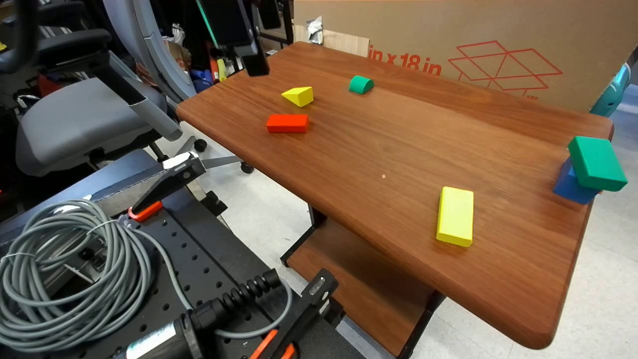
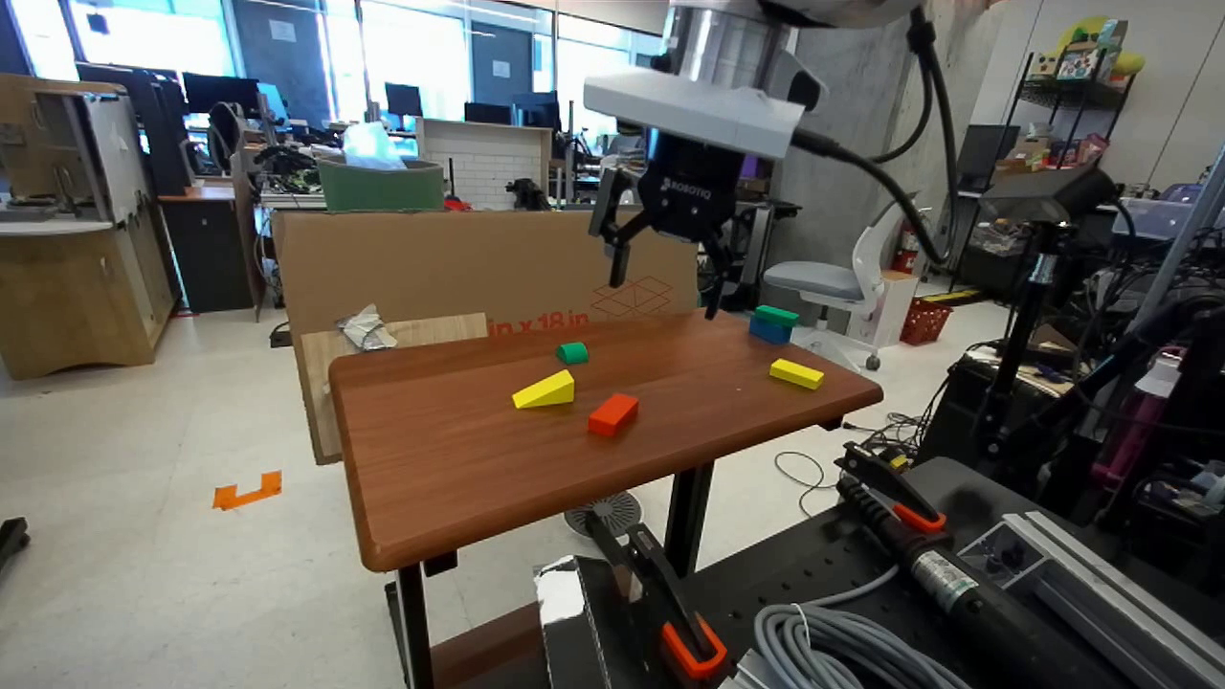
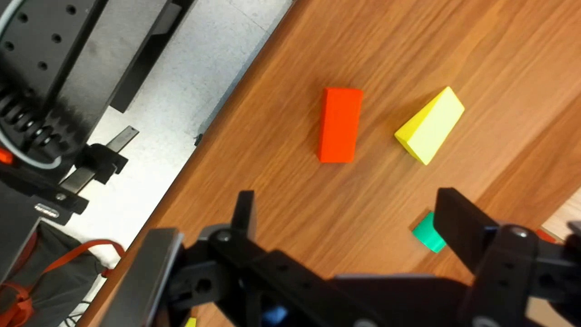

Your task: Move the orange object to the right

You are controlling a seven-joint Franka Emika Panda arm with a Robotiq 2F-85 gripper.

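The orange object is a small flat rectangular orange-red block lying on the wooden table. It shows in both exterior views and in the wrist view, ahead of the fingertips and a little left of the middle between them. My gripper is open and empty, held well above the table. In the wrist view my gripper has its fingers wide apart with table and the green half-round block between them. In an exterior view only part of it shows at the top edge.
A yellow wedge lies close to the orange object. A green half-round block sits farther back. A yellow rectangular block lies toward the other end. A green block rests on a blue block. A cardboard sheet stands behind the table.
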